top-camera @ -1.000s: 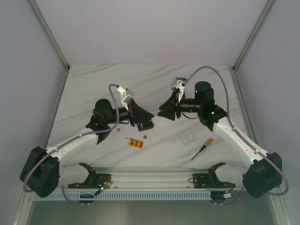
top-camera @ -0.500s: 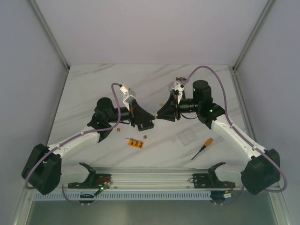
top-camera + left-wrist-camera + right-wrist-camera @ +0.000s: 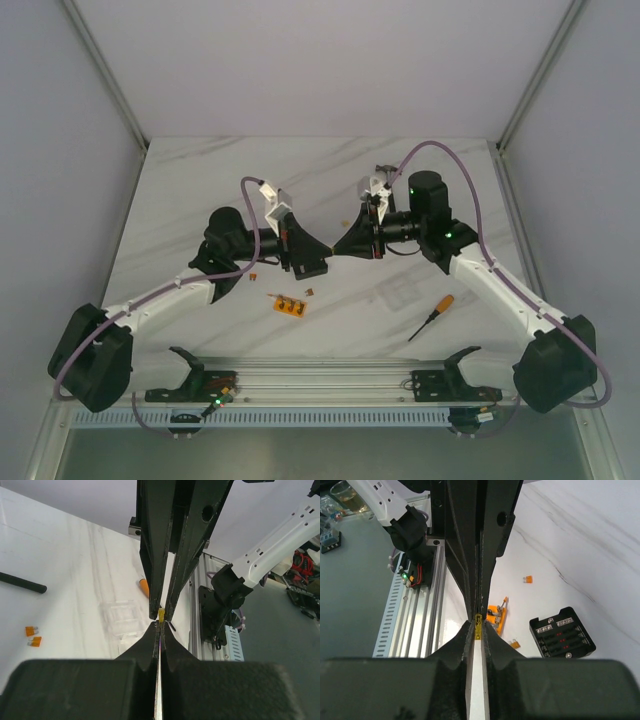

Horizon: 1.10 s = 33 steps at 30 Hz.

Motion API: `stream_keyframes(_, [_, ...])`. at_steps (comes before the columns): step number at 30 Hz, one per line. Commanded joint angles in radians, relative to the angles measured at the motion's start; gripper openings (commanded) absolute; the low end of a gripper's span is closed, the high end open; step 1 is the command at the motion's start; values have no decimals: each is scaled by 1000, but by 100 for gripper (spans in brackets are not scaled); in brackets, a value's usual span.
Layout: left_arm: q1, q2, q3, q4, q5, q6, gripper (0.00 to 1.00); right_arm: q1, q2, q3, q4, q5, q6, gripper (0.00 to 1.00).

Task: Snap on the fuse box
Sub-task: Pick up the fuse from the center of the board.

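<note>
Grippers meet tip to tip above the table. Left gripper (image 3: 160, 626) is clamped tight on a small yellow fuse (image 3: 161, 613). Right gripper (image 3: 479, 626) stands a bare slit apart round the same fuse; firm pinch or not, I cannot tell. Best the right bites squarely before the left lets go. Fuse box (image 3: 562, 632) lies free on the table, near the orange strip (image 3: 498, 616). Count: one box, one strip, one held fuse, one screwdriver (image 3: 432, 318).

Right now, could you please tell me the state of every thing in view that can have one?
left pincer: shut on the yellow fuse.
right pincer: jaws narrow around the same fuse; grip uncertain.
yellow fuse: off the table, between both pincer tips.
fuse box: flat on the table, uncovered, slots up.
clear cover: off, lying on the table.
screwdriver: lying flat, untouched.
</note>
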State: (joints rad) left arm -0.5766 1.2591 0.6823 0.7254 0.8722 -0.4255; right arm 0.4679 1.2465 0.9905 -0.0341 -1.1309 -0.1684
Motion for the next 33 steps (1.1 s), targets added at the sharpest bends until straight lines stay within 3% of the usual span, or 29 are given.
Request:
stream_keyframes(1, [-6, 10, 30, 43, 30, 5, 0, 7, 9, 42, -6, -48, -25, 10])
stream_keyframes(3, [-6, 10, 30, 43, 28, 5, 0, 7, 8, 42, -13, -48, -31, 1])
stream_keyframes(5, [-6, 10, 31, 38, 16, 4, 2, 8, 9, 40, -17, -46, -35, 0])
stream_keyframes(8, [-6, 7, 33, -16, -31, 21, 12, 9, 6, 35, -20, -13, -31, 0])
stream_keyframes(14, [42, -11, -9, -112, -164, 9, 40, 13, 16, 14, -7, 176, 44, 0])
stream_keyframes(18, [120, -9, -56, -125, -241, -50, 62, 35, 30, -12, 22, 369, 121, 0])
stream_keyframes(20, [153, 8, -65, -164, -307, -63, 68, 60, 38, -18, 22, 482, 146, 0])
stream_keyframes(25, [228, 133, -18, -292, -473, -90, 75, 120, 73, -27, 15, 749, 211, 0])
stream_keyframes(29, [248, 233, 43, -377, -606, -79, 78, 151, 106, -36, 13, 851, 246, 0])
stream_keyframes(33, [250, 327, 105, -425, -623, -74, 79, 177, 144, -27, 10, 981, 317, 0])
